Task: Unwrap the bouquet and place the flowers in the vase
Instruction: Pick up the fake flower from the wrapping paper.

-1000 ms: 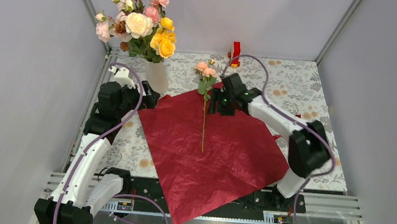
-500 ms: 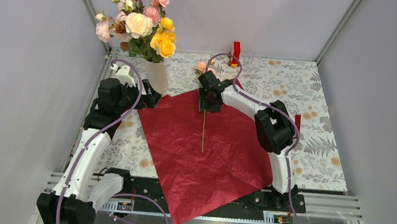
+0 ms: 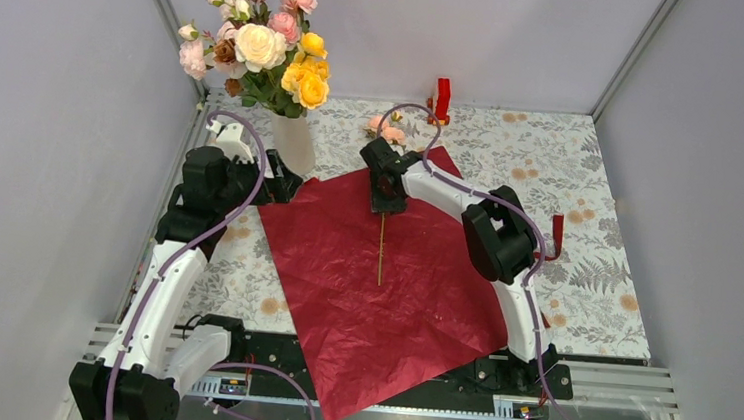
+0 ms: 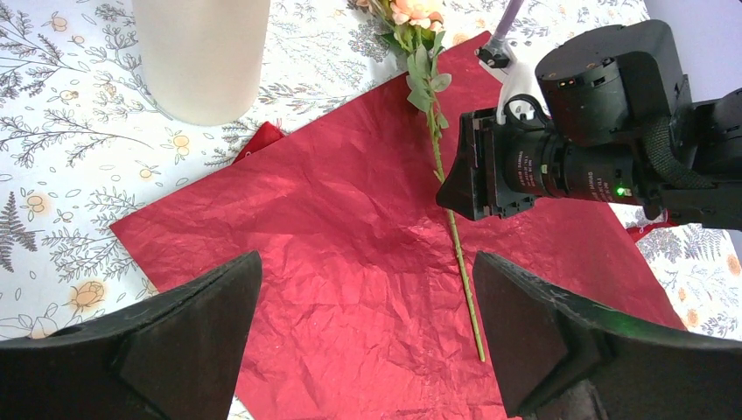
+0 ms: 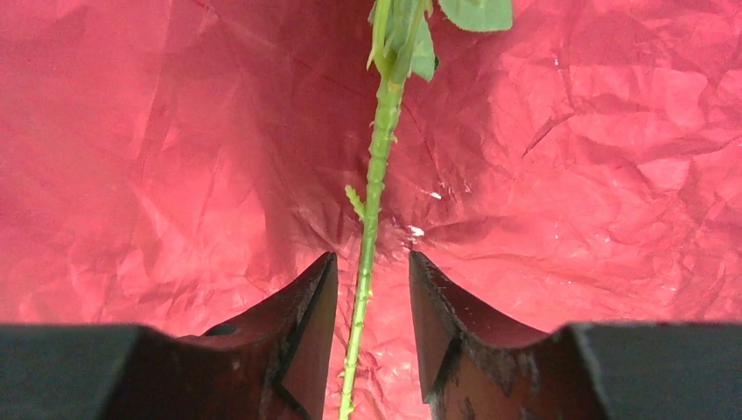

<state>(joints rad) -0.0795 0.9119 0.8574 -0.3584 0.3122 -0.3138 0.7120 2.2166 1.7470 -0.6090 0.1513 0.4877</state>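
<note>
The cream vase (image 3: 293,144) stands at the back left and holds most of the flowers (image 3: 260,51). One peach-headed flower (image 3: 380,256) lies on the flattened dark red wrapping paper (image 3: 392,292), with its bloom (image 3: 386,129) just past the paper's far corner. My right gripper (image 3: 385,199) is low over this flower's upper stem. In the right wrist view the green stem (image 5: 374,175) runs between the fingers (image 5: 311,297), which stand open with a gap on each side. My left gripper (image 4: 366,257) is wide open beside the vase (image 4: 201,52), holding nothing.
A small red and yellow block (image 3: 442,97) stands at the back centre. The floral tablecloth (image 3: 552,164) covers the table, with grey enclosure walls close on three sides. The paper's near corner hangs over the table's front edge (image 3: 337,408).
My right gripper has swung left from beside the flower to directly over its stem and lowered, and its jaws have narrowed around the stem. The left arm and flower have stayed put.
</note>
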